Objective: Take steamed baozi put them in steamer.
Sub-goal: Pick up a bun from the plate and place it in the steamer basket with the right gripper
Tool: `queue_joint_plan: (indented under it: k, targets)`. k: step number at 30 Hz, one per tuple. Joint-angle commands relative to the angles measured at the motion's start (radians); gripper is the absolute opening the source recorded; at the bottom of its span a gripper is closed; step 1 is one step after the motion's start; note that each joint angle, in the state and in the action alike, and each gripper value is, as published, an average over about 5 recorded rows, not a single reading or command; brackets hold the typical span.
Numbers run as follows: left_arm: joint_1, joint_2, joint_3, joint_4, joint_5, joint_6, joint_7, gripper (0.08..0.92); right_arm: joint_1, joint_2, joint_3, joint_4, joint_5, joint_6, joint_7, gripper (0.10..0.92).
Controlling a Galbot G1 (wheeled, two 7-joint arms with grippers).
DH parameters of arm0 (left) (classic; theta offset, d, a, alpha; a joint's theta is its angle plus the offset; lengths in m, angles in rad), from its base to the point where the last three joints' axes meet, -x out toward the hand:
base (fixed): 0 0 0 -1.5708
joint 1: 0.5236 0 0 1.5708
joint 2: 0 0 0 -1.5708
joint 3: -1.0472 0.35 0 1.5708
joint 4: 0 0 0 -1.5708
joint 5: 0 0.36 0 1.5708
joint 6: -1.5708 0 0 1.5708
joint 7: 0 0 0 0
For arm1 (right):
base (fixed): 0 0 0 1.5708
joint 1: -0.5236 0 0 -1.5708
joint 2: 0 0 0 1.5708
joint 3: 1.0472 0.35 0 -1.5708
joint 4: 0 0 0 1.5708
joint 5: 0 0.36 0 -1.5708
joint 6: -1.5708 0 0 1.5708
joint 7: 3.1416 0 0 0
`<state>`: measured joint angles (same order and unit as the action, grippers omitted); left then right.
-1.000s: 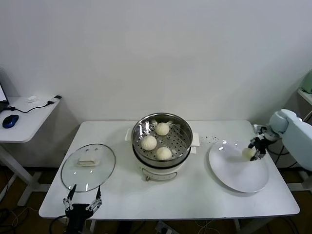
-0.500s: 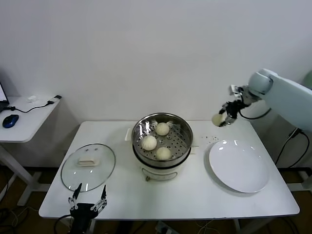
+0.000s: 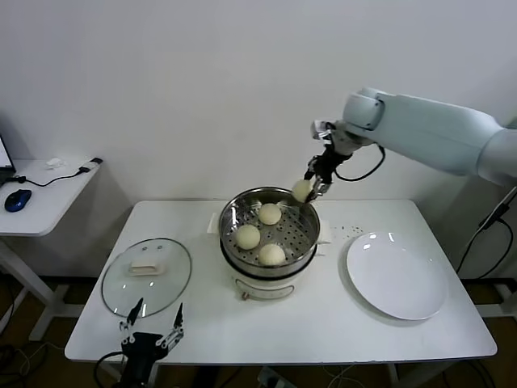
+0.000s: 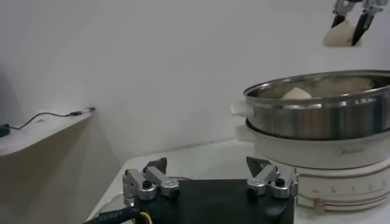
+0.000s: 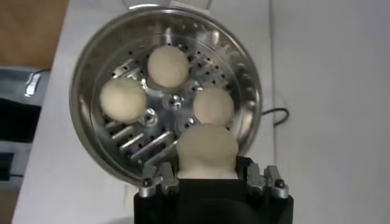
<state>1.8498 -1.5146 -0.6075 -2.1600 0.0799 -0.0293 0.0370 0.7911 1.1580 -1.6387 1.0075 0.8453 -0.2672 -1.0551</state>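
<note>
— Three small round cream-white dough buns (image 3: 260,234) are seen lying on the perforated tray of the round shiny stainless-steel steamer (image 3: 269,204), directly below the right gripper (image 3: 311,185). What is held up there?

— A fourth cream-white bun (image 3: 302,190) is clamped between that gripper's fingers, raised above the steamer's far right rim, clear of the tray.

— And to the gripper's right?

— A flat white round plate (image 3: 396,275) is seen there on the white table (image 3: 323,327), well apart.

— The other arm?

— The left gripper (image 3: 151,327) is parked low at the table's near edge, fingers spread, close to the round glass lid (image 3: 146,276).
</note>
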Motion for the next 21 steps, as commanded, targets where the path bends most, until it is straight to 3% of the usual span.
queue_joint_plan:
  k: [1, 21]
  targets:
    - [0.001, 0.004, 0.004, -0.004, -0.003, -0.004, 0.002, 0.823, -0.02, 0.121, -0.133, 0.03, 0.06, -0.042, 0.037, 0.611]
    - [-0.025, 0.001, -0.007, 0.027, -0.006, 0.005, -0.004, 0.823, -0.178, 0.141, -0.109, -0.051, -0.009, -0.057, 0.068, 0.615]
